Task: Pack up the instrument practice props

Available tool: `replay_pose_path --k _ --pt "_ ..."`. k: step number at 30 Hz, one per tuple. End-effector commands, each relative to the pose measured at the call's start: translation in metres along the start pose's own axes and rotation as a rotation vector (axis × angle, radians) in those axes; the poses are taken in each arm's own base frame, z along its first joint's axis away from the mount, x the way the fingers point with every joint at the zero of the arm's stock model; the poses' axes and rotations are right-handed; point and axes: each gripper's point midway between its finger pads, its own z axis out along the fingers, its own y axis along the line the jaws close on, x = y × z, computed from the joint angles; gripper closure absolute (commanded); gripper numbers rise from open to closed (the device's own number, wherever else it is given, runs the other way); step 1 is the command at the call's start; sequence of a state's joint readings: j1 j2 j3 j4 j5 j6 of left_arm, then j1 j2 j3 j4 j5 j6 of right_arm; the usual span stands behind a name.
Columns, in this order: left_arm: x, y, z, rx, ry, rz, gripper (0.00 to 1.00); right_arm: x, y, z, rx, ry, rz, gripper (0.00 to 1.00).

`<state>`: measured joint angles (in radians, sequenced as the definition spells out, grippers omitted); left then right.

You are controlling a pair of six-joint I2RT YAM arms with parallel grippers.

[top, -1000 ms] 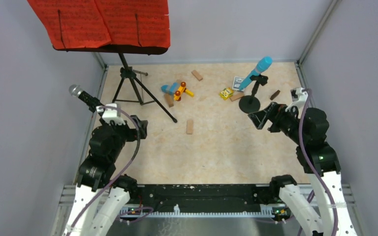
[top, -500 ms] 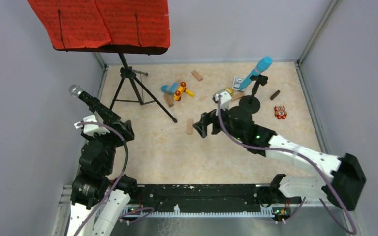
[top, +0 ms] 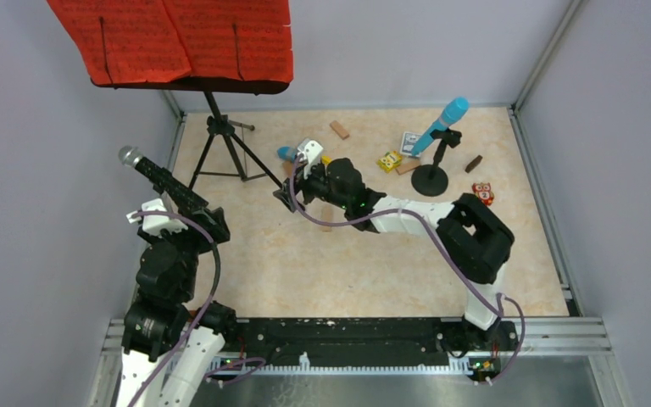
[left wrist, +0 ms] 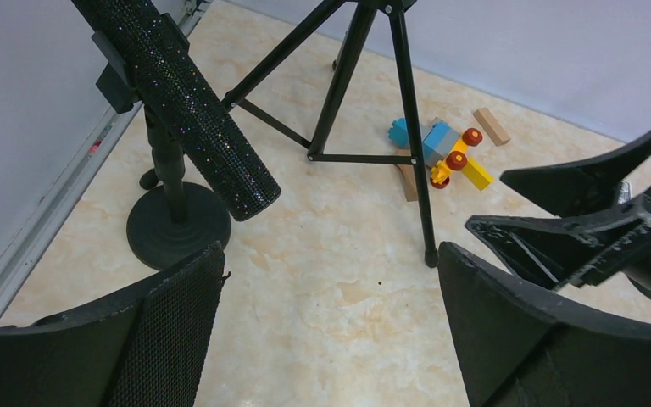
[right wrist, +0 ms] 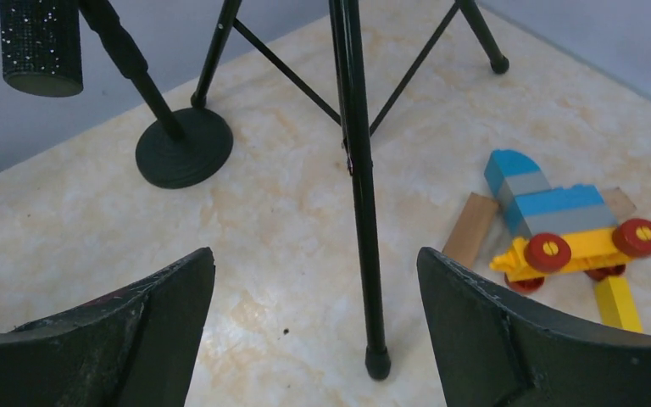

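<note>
Since a second ago my right gripper (right wrist: 314,259) has swung to nine o'clock, fingers wide and empty, facing a stand leg (right wrist: 360,212). My left gripper (left wrist: 331,254) gapes empty, with the black mic (left wrist: 186,110) at its ten o'clock above the beige table (top: 373,254).

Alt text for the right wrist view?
The open right gripper frames a black tripod leg standing on the beige table. A colourful toy vehicle lies right of the leg; a round-based mic holder and black microphone sit upper left.
</note>
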<state>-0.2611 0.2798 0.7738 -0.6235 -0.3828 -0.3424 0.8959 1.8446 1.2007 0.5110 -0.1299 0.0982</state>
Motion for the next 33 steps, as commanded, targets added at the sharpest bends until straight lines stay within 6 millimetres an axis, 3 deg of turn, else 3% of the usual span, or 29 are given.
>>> replay_pose_path --k 1,8,16,22,33 --pt "-0.003 -0.001 0.003 -0.003 -0.011 0.001 0.01 -0.048 0.004 0.033 -0.054 -0.191 -0.161 0.13" --pt "-0.001 -0.002 0.005 0.005 -0.004 0.012 0.01 -0.034 -0.006 0.088 -0.110 -0.089 -0.181 0.14" --pt "0.000 -0.002 0.007 0.006 -0.002 0.018 0.01 0.000 -0.016 0.124 -0.123 0.031 -0.181 0.25" --pt "0.001 -0.003 0.008 0.010 0.002 0.023 0.01 0.020 -0.027 0.135 -0.103 0.075 -0.173 0.39" --pt "0.001 -0.002 0.009 0.006 0.004 0.027 0.01 0.010 -0.057 0.125 -0.058 0.003 -0.182 0.39"
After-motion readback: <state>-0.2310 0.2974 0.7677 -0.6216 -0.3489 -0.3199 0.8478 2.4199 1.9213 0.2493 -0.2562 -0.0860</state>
